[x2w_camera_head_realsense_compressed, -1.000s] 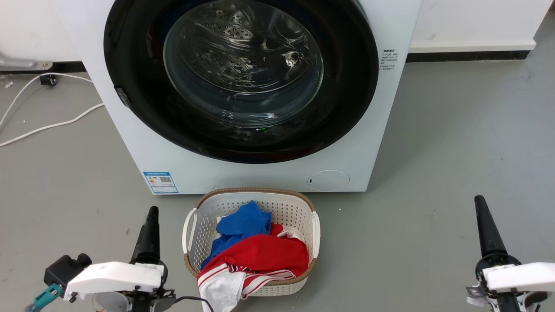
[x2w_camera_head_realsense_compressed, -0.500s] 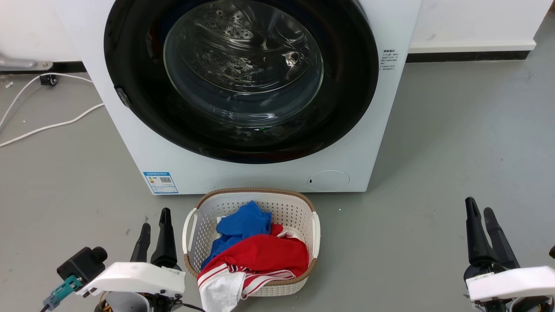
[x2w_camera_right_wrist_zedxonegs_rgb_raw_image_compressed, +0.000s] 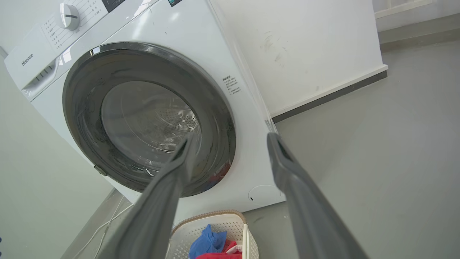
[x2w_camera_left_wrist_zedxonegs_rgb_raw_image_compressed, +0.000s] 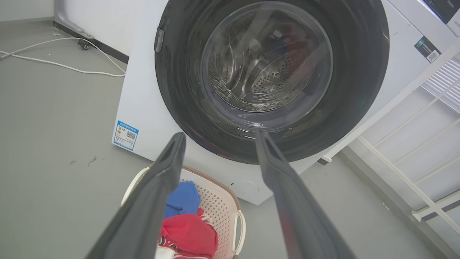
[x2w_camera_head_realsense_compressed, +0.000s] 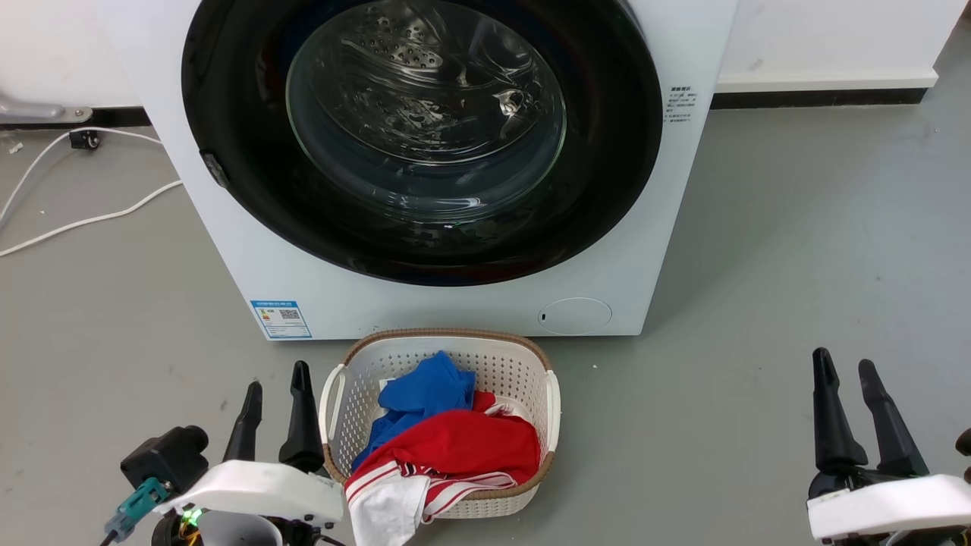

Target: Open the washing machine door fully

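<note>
My left tool (x2w_camera_head_realsense_compressed: 278, 377) sits at 7 o'clock in the head view, and my right tool (x2w_camera_head_realsense_compressed: 842, 359) at 5 o'clock. On each, the two dark fingers point up toward the washing machine (x2w_camera_head_realsense_compressed: 227, 250). Both are parted with a plain gap between the fingers, and neither has hold of anything. Both hang over the grey floor (x2w_camera_head_realsense_compressed: 758, 265), well apart from the machine.

The washing machine door (x2w_camera_head_realsense_compressed: 425, 136) is at 12 o'clock, straight ahead of me. It lies flat against the white front, closed. Its glossy black ring takes up nearly the whole width of the machine, and through the clear bowl at its centre I see the perforated steel drum. A small dark tab (x2w_camera_head_realsense_compressed: 215, 168) sits on the door's rim at about 8 o'clock.

On the machine's front, low down, a blue label (x2w_camera_head_realsense_compressed: 281, 318) is at 7 o'clock of the door and a small round cover (x2w_camera_head_realsense_compressed: 574, 315) at 5 o'clock.

At 6 o'clock, between my tools and just in front of the machine, stands a white laundry basket (x2w_camera_head_realsense_compressed: 501, 364) with a brown rim. It is just beside my left tool. A blue garment (x2w_camera_head_realsense_compressed: 425, 390) and a red one (x2w_camera_head_realsense_compressed: 455, 447) lie in it, and a red-and-white striped edge hangs over the near rim.

A white cable (x2w_camera_head_realsense_compressed: 76, 224) runs across the floor at 10 o'clock.

In my left wrist view the door lies just beyond my fingertips. In my right wrist view one finger crosses the door's lower edge.
</note>
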Controlling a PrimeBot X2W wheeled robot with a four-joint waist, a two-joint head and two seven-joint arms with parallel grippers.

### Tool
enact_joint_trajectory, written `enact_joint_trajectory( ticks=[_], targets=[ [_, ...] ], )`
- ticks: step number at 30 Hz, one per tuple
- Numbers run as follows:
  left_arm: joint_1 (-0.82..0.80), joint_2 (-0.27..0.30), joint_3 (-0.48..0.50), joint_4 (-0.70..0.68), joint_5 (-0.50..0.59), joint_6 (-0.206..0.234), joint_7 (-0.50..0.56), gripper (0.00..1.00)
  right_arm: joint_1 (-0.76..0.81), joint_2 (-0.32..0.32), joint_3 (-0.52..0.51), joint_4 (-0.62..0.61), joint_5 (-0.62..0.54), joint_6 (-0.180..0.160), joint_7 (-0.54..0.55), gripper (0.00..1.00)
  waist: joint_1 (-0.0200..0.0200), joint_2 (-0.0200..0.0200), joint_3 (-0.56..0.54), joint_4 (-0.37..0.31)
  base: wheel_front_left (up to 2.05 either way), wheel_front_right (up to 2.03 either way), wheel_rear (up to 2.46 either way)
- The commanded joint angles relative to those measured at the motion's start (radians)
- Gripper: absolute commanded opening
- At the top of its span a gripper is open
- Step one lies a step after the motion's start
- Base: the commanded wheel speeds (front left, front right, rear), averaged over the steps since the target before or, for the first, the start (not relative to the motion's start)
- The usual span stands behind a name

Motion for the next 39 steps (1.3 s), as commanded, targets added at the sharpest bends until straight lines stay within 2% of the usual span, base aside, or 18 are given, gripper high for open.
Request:
enact_joint_trajectory(
  ticks=[1, 19, 39],
  targets=[
    [0.001, 0.006, -0.009, -0.021, 0.032, 0.002, -0.012, 1.0, 0.005, -0.003, -0.001, -0.022, -0.039, 0.002, -0.011, 1.0, 0.0, 0.0, 0.0, 0.001, 0.0, 0.0, 0.0],
    [0.028, -0.01, -0.014, -0.027, 0.173, -0.042, -0.057, 1.0, 0.039, -0.003, 0.002, -0.06, -0.211, 0.002, -0.056, 1.0, 0.0, 0.0, -0.001, 0.004, 0.0, 0.0, 0.0],
    [0.055, -0.026, -0.006, -0.012, 0.338, -0.063, -0.105, 1.0, 0.08, -0.003, 0.0, -0.084, -0.334, 0.002, -0.103, 1.0, 0.0, 0.0, -0.005, 0.005, 0.0, 0.0, 0.0]
  ],
)
